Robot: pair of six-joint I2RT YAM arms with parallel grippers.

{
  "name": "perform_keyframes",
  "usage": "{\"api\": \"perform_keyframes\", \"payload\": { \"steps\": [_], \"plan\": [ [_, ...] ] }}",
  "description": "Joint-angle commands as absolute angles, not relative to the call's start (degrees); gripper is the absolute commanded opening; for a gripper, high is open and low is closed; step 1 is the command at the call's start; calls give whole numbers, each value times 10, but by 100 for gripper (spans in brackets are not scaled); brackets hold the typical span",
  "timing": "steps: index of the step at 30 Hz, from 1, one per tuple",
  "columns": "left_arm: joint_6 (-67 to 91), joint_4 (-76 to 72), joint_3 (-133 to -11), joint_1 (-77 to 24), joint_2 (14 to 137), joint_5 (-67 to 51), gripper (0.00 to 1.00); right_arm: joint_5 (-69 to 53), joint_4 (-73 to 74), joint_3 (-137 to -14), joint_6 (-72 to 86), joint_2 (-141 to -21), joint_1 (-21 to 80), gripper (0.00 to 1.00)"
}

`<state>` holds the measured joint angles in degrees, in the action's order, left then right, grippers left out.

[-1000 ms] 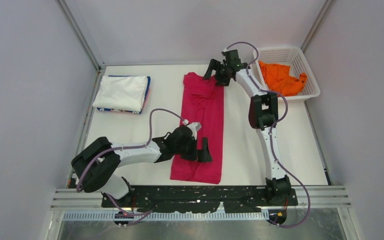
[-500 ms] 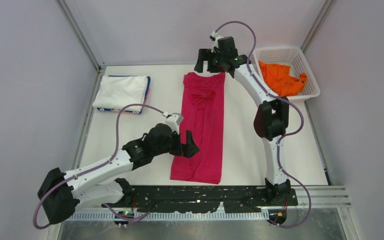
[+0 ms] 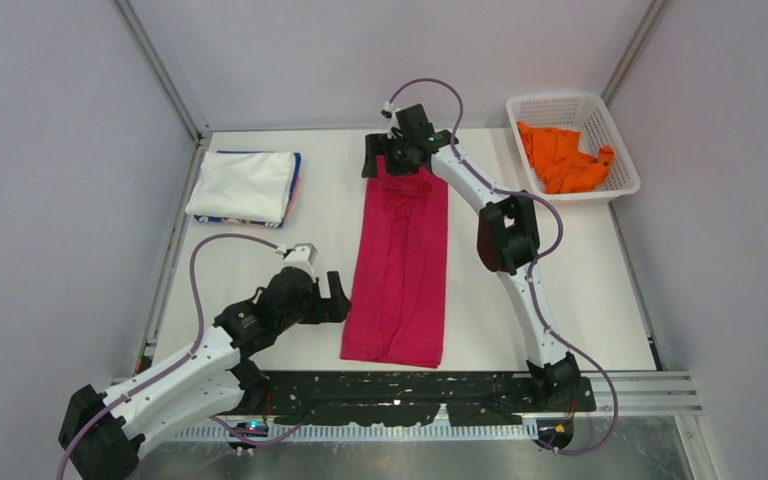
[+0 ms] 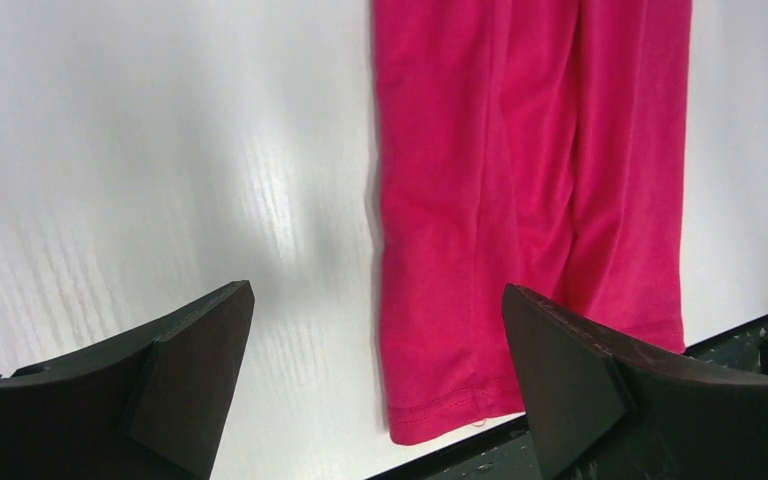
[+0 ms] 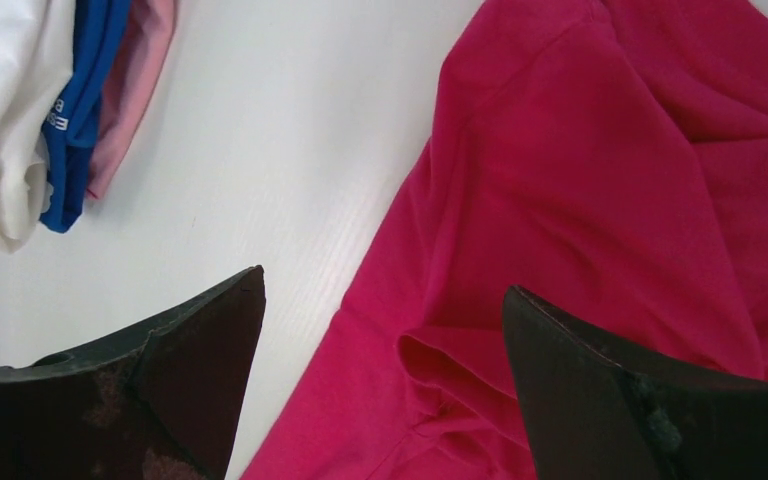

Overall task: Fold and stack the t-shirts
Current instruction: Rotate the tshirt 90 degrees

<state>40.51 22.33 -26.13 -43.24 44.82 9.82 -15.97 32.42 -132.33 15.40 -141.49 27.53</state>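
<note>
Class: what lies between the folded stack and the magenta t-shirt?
Only bare white table lies between the folded stack and the magenta t-shirt, seen in the top external view.

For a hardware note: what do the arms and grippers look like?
The left arm and right arm have white links, bulky black joint housings and lavender cables. The left gripper and right gripper have black wedge-shaped fingers; the right's look scuffed.

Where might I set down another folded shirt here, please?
Widest bare patch: between the magenta t-shirt and the table's right edge, nearer than the basket, right of the right arm. A narrower strip lies between the folded stack and that shirt. Crowded: the near left, under the left arm and left pincer.
</note>
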Motion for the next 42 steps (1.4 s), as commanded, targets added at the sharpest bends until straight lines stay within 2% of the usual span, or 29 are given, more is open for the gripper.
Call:
{"api": "perform_keyframes", "payload": {
  "steps": [1,5,12,16,18,19,24,28,31,34,38,42],
  "plan": [
    [421,234,-248,-425,433,116,100,-152,315,-1350,126,-1407,280,95],
    [425,237,-245,-425,430,114,100,-141,336,-1358,58,-1424,287,95],
    [424,233,-236,-425,420,111,100,-113,374,-1303,-200,-1378,301,100],
    [422,226,-237,-425,422,109,100,-131,383,-1279,-293,-1353,306,92],
    [422,226,-238,-425,424,108,100,-138,389,-1283,-313,-1351,307,88],
    [422,226,-238,-424,424,107,100,-138,390,-1285,-318,-1351,307,82],
    [421,227,-239,-425,425,107,100,-133,396,-1297,-339,-1361,306,74],
    [421,226,-240,-425,429,108,100,-134,405,-1300,-352,-1364,306,60],
    [422,223,-241,-425,433,106,100,-131,410,-1299,-366,-1363,306,44],
    [422,221,-242,-425,438,105,100,-130,411,-1299,-373,-1361,307,35],
    [423,215,-244,-425,445,99,100,-140,419,-1297,-386,-1352,307,16],
    [423,214,-244,-425,447,97,100,-137,451,-1290,-428,-1336,308,7]
  ]
}}
